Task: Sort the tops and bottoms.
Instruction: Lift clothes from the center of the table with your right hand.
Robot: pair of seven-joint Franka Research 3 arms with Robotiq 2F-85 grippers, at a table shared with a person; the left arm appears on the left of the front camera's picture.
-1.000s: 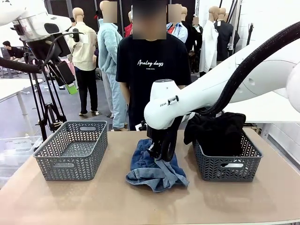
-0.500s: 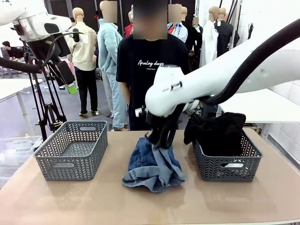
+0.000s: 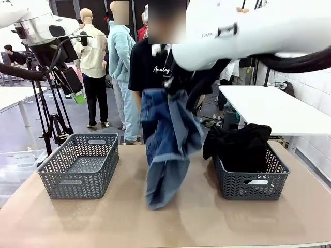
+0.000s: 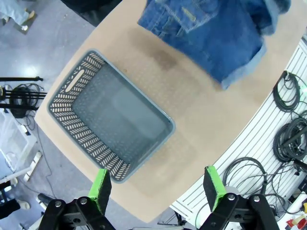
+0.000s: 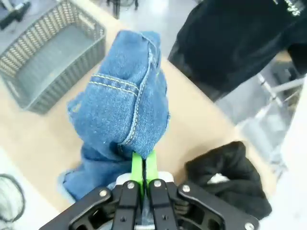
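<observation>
A faded blue denim garment (image 3: 168, 144) hangs in the air over the middle of the table, its lower end just above the tabletop. My right gripper (image 3: 178, 85) holds its top, high in front of the person. In the right wrist view the green pads (image 5: 138, 165) are pressed together on a fold of the denim (image 5: 122, 110). Black garments (image 3: 240, 144) are heaped in the right basket (image 3: 251, 187) and spill over its rim. My left gripper (image 4: 157, 187) is open and empty, high above the empty left basket (image 4: 110, 124), with the denim (image 4: 216, 33) off to one side.
The grey left basket (image 3: 77, 165) stands at the table's left, the right basket at its right, with bare tabletop between them under the hanging denim. A person in a black printed T-shirt (image 5: 235, 38) stands at the far edge. A tripod (image 3: 51, 119) is behind the left basket.
My right arm has risen with the denim, lifting it from a crumpled pile on the table until it hangs full length. The left arm has not moved.
</observation>
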